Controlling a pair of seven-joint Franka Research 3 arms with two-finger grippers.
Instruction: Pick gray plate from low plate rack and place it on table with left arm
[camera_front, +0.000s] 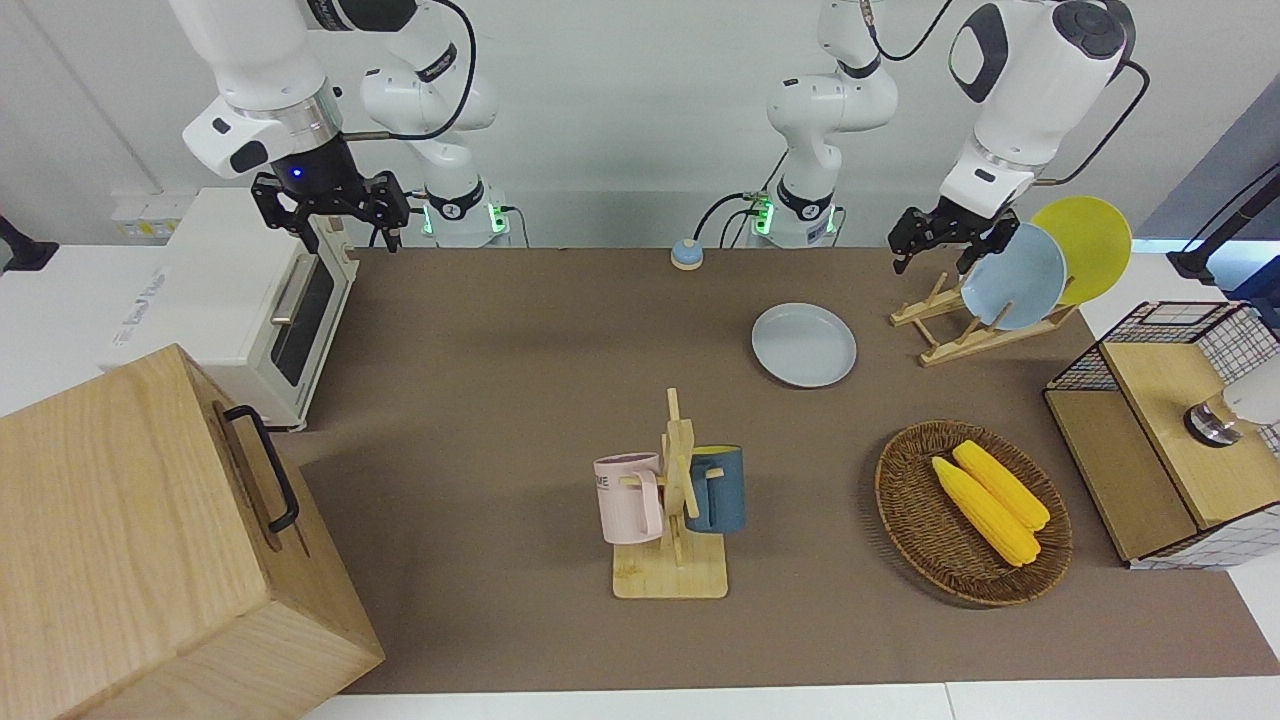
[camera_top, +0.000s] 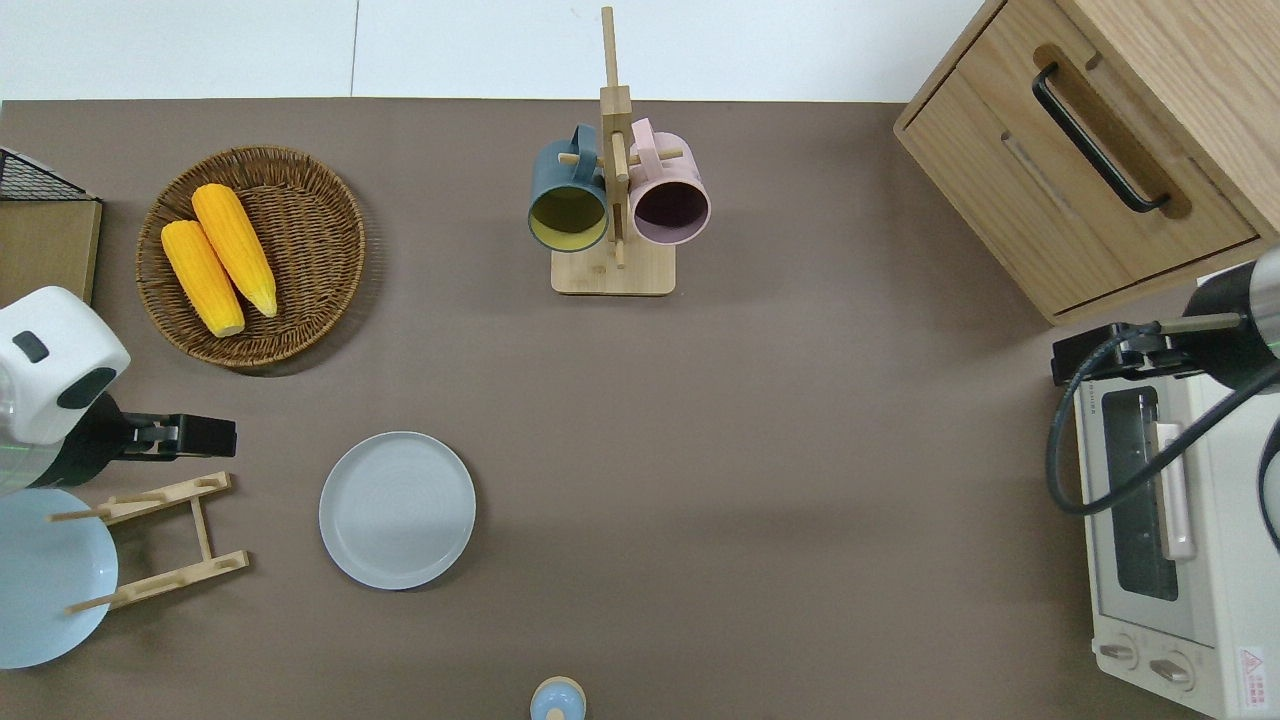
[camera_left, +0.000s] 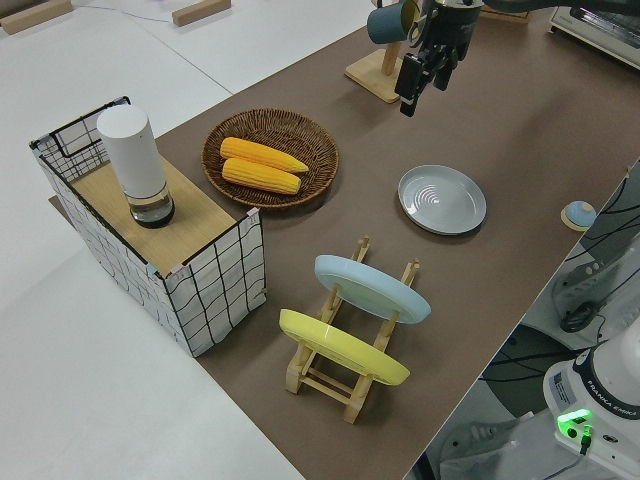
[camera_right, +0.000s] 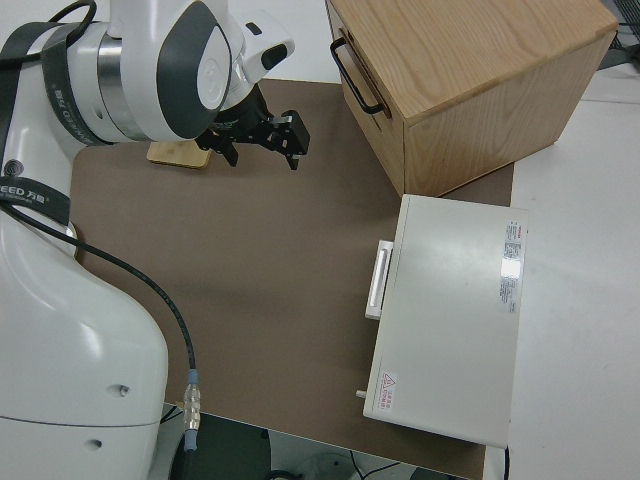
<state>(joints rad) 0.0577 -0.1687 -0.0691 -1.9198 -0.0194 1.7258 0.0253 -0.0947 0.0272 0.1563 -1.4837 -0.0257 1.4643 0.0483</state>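
Left gripper (camera_front: 940, 240) open, empty | gray plate (camera_front: 804, 344) flat on table (camera_front: 520, 400)

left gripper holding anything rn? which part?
Nothing. The left gripper is empty above the rack; the gray plate lies flat on the table.

Gray plate (camera_top: 397, 509) lies on the table (camera_top: 760, 420) beside the low plate rack (camera_top: 165, 542).

This is a robot lab set up like a play kitchen. Two white robot arms (camera_front: 1010, 110) stand at a brown table (camera_front: 500, 400) by a plain white wall. On the table sit a toaster oven (camera_front: 250, 300), a mug stand (camera_front: 675, 500) and a basket of corn (camera_front: 975, 510).
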